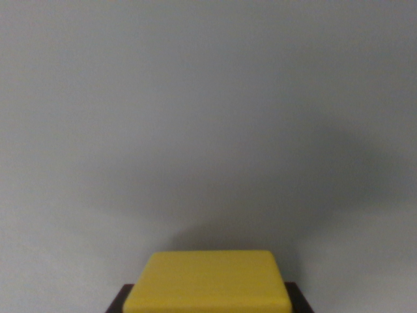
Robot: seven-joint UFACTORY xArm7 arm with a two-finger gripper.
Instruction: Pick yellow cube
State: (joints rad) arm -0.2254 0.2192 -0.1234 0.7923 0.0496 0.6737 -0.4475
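Yellow cube (207,282) at my view's bottom edge.
Plain grey surface (208,117) all around, softly shadowed; I can't tell the gripper's state.

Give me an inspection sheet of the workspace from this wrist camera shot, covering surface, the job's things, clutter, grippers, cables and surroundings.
Surface: plain grey surface, bare, with a soft shadow above the cube.
Job's things: yellow cube at bottom centre, cut off by the lower edge.
Clutter: nothing seen.
Grippers: dark parts flank the cube's lower corners, possibly fingers; open or shut cannot be told.
Cables: nothing seen.
Surroundings: nothing seen beyond the grey surface.
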